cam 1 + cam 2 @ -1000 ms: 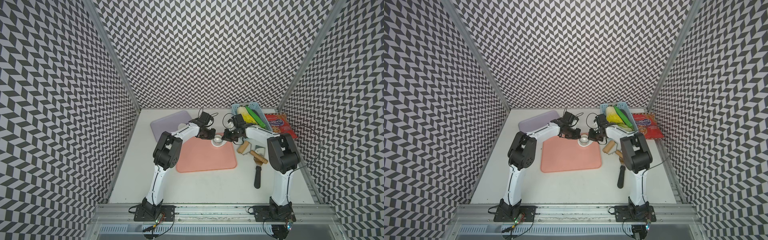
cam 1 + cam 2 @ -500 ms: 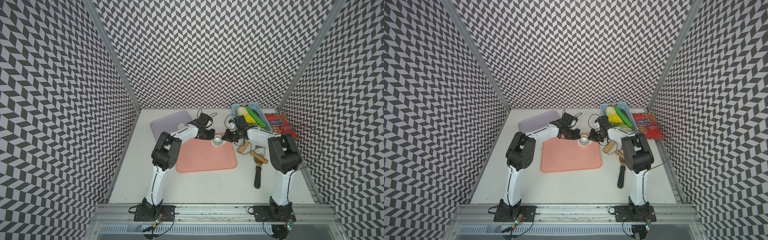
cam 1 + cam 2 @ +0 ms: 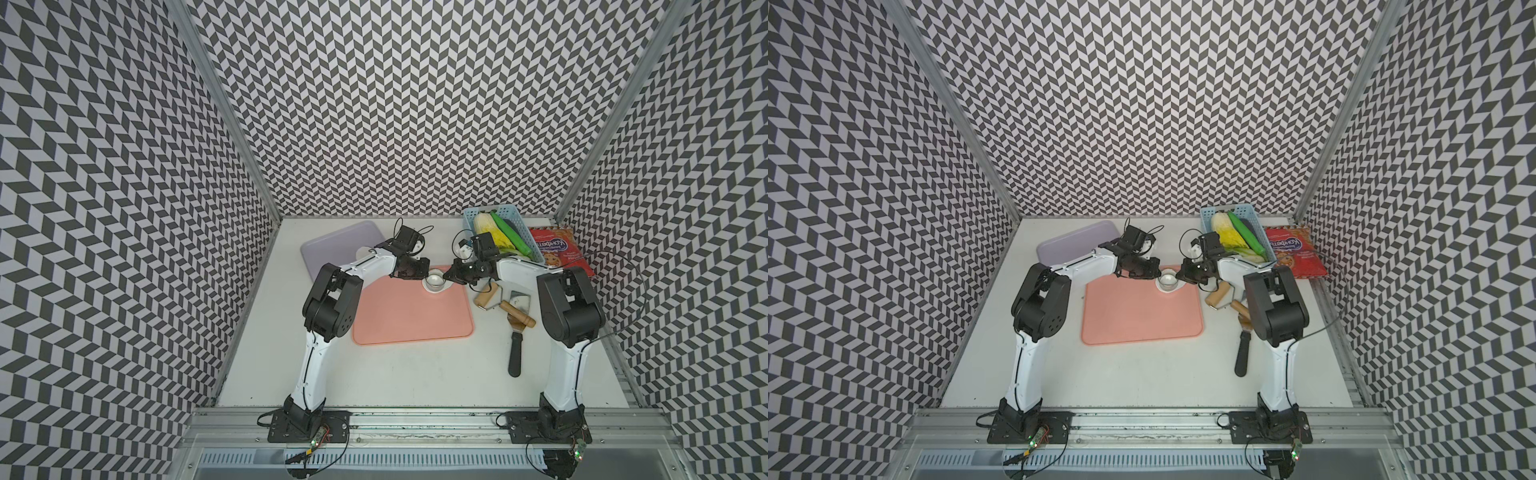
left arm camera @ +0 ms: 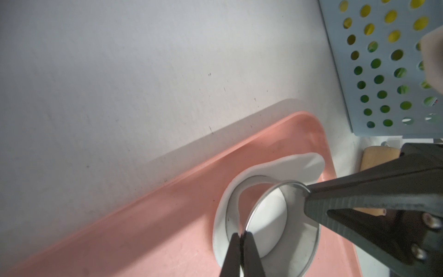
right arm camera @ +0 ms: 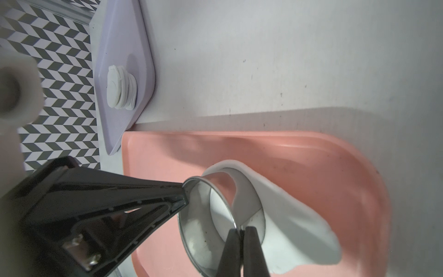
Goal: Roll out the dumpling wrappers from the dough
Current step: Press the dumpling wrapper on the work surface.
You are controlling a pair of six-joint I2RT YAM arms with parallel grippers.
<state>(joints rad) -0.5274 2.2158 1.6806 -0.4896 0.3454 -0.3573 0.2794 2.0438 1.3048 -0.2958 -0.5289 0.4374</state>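
You have both tools clamped on the ring cutter point(image 3: 435, 283), a short, thin-walled band of polished steel. It stands at the far edge of the pink mat point(image 3: 411, 320), toward the mat's far right corner. The left gripper point(image 4: 242, 236) pinches the ring's wall between its black tapered fingers, one inside and one outside. The right gripper point(image 5: 242, 231) grips the opposite side of the wall the same way.

The dough point(image 5: 299, 230) is a soft, matte white sheet with an irregular, lobed outline. It lies flat on the mat around the ring and spreads toward the mat's right edge. More white dough shows inside the ring.

The dumpling wrappers point(image 5: 121, 87) are a small stack of thin round white discs with slightly uneven edges. They sit near the right edge of the lavender tray point(image 5: 124, 36), a smooth tray with rounded corners at the table's far left. One tray corner lies just beside the mat's far left corner.

Off the mat's right edge on the table lie a wooden roller point(image 3: 487, 296) and a black-handled spatula point(image 3: 514, 353). At the table's far right edge are a pale blue perforated basket point(image 3: 468, 219) of yellow and green items and a glossy red snack bag point(image 3: 557, 249).
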